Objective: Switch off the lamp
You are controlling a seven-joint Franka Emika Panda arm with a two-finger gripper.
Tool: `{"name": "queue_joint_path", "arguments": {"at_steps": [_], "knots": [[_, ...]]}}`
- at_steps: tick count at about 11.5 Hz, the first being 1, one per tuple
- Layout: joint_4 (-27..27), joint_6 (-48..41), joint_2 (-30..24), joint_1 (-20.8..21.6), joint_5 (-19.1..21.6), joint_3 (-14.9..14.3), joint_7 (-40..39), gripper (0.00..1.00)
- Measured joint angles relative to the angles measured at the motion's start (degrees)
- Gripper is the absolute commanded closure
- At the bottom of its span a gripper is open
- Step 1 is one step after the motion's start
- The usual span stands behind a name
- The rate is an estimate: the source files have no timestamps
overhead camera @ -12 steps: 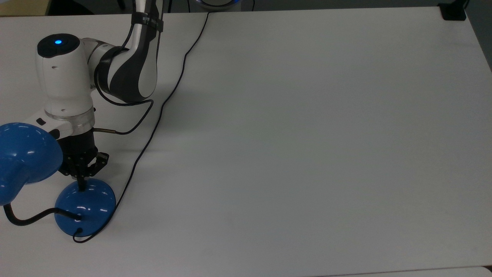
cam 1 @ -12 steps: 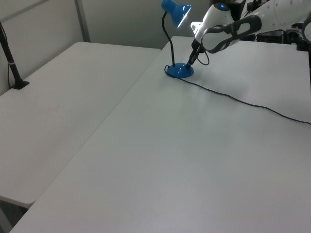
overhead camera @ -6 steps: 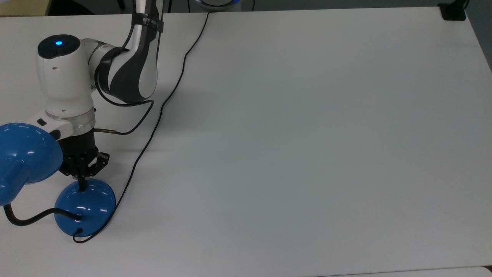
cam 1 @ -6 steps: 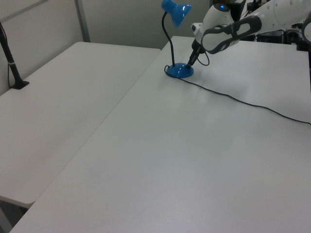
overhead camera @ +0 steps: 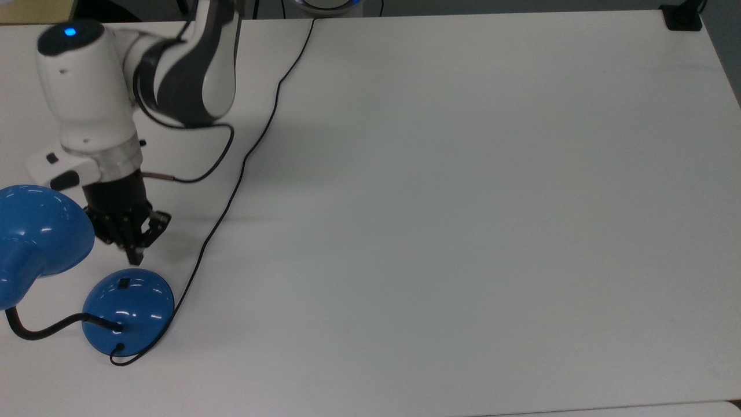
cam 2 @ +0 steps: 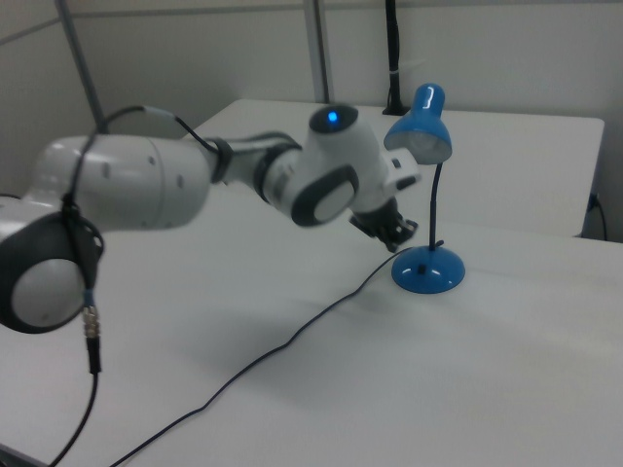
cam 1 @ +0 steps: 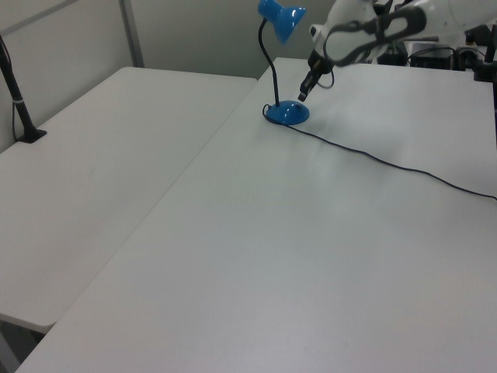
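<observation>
- Lifted off the lamp's (overhead camera: pixel 127 310) base, the gripper (overhead camera: pixel 136 256) hung just above its switch (overhead camera: pixel 124 283), fingers pressed together for poking.
- Lamp stood at the table's (overhead camera: pixel 463 202) corner, shade looking unlit.

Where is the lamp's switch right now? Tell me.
In the top view the small black switch sits on the upper part of the blue lamp base at lower left, just below the claw, which hangs clear of it.

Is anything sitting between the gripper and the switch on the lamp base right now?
Nothing visible. The gripper hangs just off the lamp base, with bare table between it and the small black switch. The cord runs off to the top view's right, clear of that path.
</observation>
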Motion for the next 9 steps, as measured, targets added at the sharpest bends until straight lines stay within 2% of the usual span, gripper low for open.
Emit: {"name": "queue_joint_path", "arguments": {"at_steps": [2,3,4,6,7,9], "knots": [[-0.94,-15.76,-8.49,1.52,-1.88,0.52,6.66,0.76],[-1.39,-24.79,-12.58,2.63,-4.72,0.67,9.22,0.19],[-1.98,-33.1,-16.04,3.77,-6.67,0.72,10.52,0.0],[-3.09,-46.31,-21.97,6.27,-9.95,0.76,11.07,0.0],[-4.31,-49.59,-24.81,7.55,-11.69,0.76,11.24,0.0],[-7.07,-50.73,-29.81,8.92,-12.67,0.28,12.83,0.0]]}}
